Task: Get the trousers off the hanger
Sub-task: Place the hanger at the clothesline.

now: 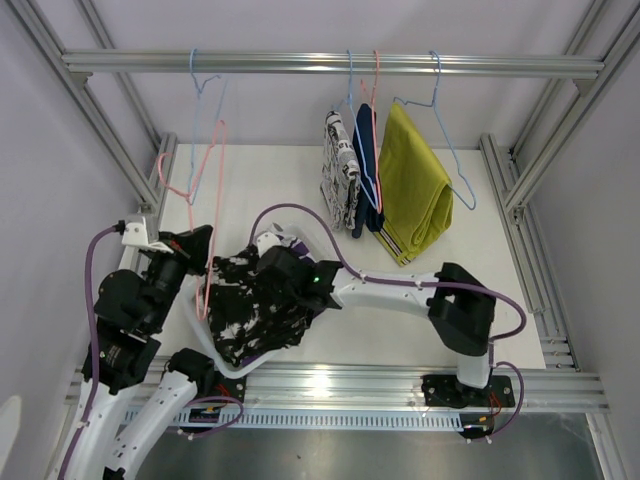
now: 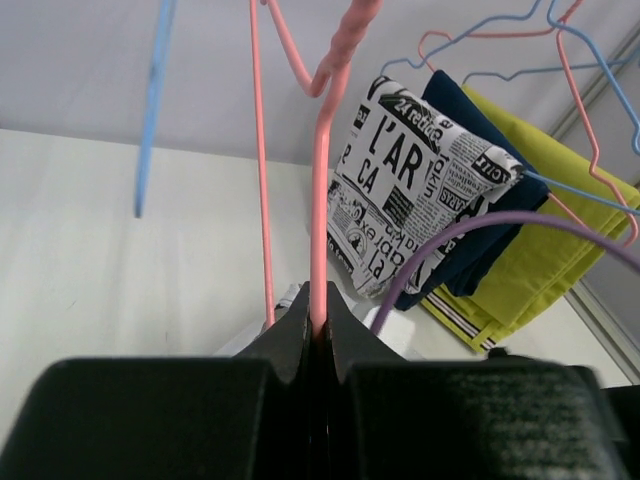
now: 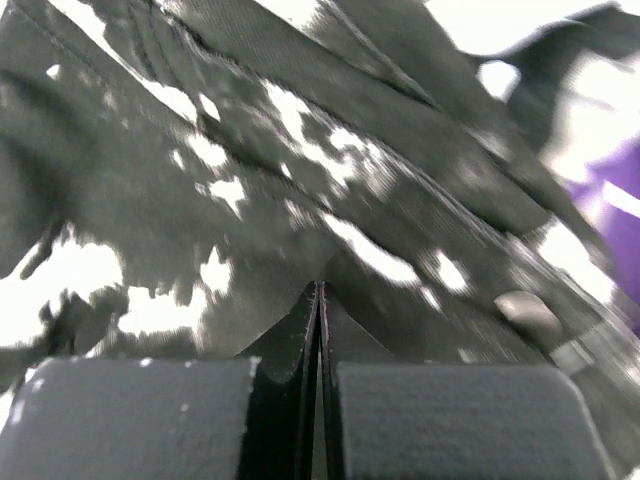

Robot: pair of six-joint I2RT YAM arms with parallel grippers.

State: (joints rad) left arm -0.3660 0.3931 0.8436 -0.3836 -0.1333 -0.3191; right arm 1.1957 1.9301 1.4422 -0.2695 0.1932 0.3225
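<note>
The black-and-white splotched trousers (image 1: 250, 312) lie crumpled in a white bin on the table in front of the arms and fill the right wrist view (image 3: 200, 180). My right gripper (image 1: 266, 266) is shut on a fold of them (image 3: 320, 292). My left gripper (image 1: 198, 246) is shut on the wire of a bare pink hanger (image 1: 213, 190), seen between its fingers in the left wrist view (image 2: 320, 312). The white printed trousers (image 1: 340, 185), the navy pair (image 1: 366, 165) and the mustard pair (image 1: 415, 190) hang from the rail (image 1: 300, 64) at the back right. The camouflage pair is the splotched one in the bin.
An empty blue hanger (image 1: 204, 90) hangs from the rail at the back left, above the pink one. Metal frame posts (image 1: 515, 180) border the white table (image 1: 270, 180) on both sides. A purple cable (image 1: 300, 215) loops over the right arm.
</note>
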